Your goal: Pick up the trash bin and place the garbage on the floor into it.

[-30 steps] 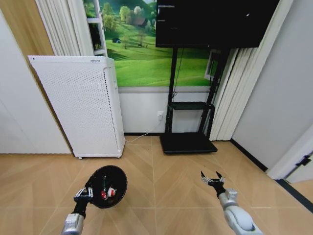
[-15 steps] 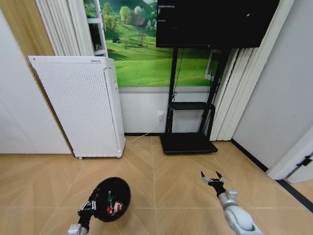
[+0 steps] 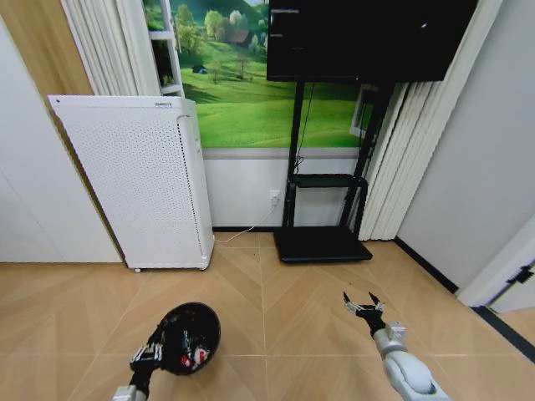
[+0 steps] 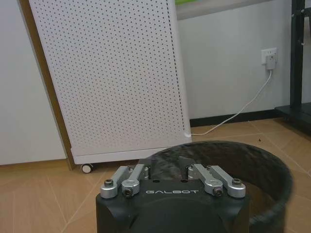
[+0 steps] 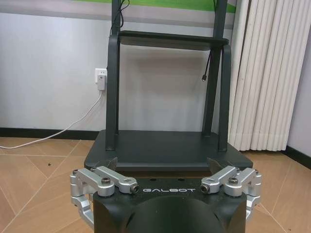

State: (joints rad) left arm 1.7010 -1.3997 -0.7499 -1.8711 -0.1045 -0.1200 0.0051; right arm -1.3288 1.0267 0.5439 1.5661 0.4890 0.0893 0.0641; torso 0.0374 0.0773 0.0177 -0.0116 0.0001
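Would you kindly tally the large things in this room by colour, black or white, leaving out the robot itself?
Black: 3, the trash bin held by the left gripper, the screen, the stand.
White: 1, the perforated appliance.
Total: 4.

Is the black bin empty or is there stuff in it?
Not empty: the trash bin, held by the left gripper, has red and white garbage inside.
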